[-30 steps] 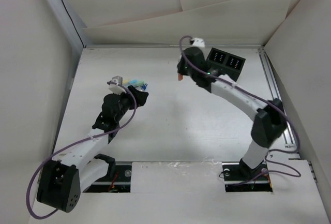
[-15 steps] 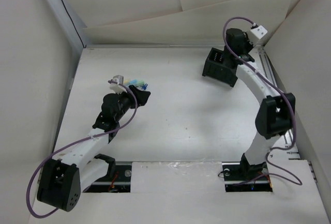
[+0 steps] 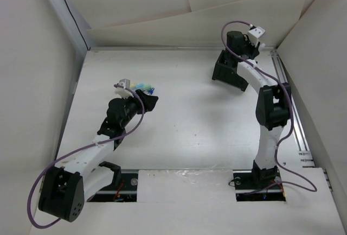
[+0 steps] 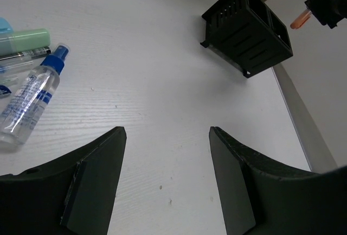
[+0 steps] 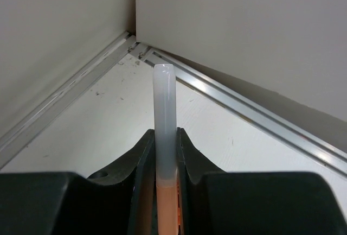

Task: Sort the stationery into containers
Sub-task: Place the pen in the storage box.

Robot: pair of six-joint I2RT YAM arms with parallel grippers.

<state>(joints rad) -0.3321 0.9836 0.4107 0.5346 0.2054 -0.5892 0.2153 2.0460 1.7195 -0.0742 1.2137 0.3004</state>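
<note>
The black two-compartment organiser (image 3: 226,73) stands at the back right and also shows in the left wrist view (image 4: 246,29). My right gripper (image 3: 245,46) is just behind it, shut (image 5: 165,137) on a pen with a translucent white barrel and an orange end (image 5: 164,94). The orange end shows in the left wrist view (image 4: 300,18). The remaining stationery (image 3: 142,87) lies at the left: a green highlighter (image 4: 21,39), a light-blue one (image 4: 4,24) and thin pens. My left gripper (image 3: 147,102) hovers beside the pile, open and empty (image 4: 165,180).
A small clear spray bottle with a blue cap (image 4: 30,96) lies in the pile. Aluminium rails (image 5: 255,113) run along the back and right table edges and meet in the corner ahead of the right gripper. White walls stand close behind.
My right arm has swung from the back middle to the back right, behind the organiser, with the pen still gripped. The organiser looks unmoved. The left arm has not moved.
</note>
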